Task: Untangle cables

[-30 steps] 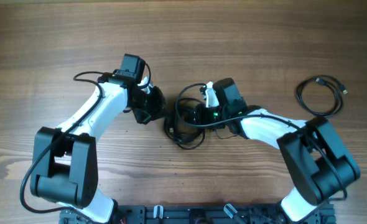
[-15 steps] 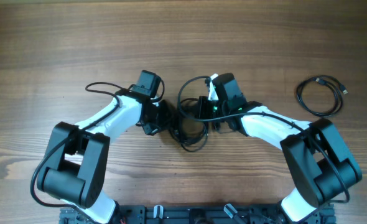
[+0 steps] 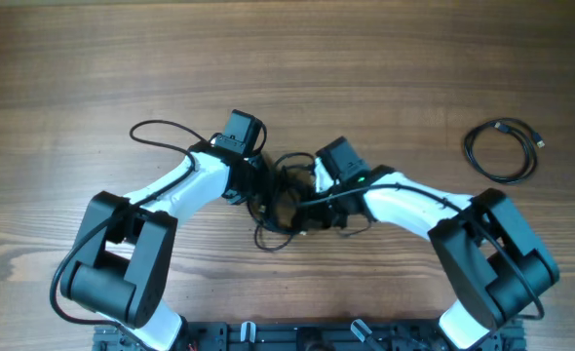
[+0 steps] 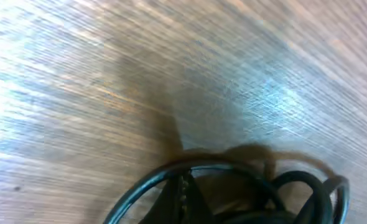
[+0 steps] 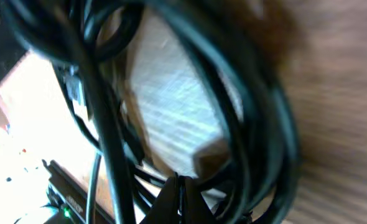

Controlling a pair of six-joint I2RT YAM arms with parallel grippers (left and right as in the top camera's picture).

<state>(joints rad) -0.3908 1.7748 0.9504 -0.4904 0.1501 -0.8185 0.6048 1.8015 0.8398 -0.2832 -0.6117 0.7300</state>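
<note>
A tangle of thin black cables [image 3: 289, 158] lies at the table's middle, between my two arms. My left gripper [image 3: 261, 190] reaches into its left side. In the left wrist view this gripper [image 4: 183, 183] has its jaws pressed together, and a cable arc [image 4: 140, 186] runs right across the tips. My right gripper [image 3: 303, 206] is buried in the tangle's right side. The right wrist view shows that gripper [image 5: 180, 184] shut deep among blurred crossing cables [image 5: 258, 124]. The exact strand pinched is hidden.
A separate coiled black cable [image 3: 502, 153] with a small plug lies alone at the right of the wooden table [image 3: 414, 58]. A black wire loop [image 3: 156, 129] hangs off the left arm. The arm bases stand at the front edge.
The left arm lowered its gripper into the tangle. The right gripper dropped down-left into the cables and closed. The tangle shifted and bunched between the two grippers.
</note>
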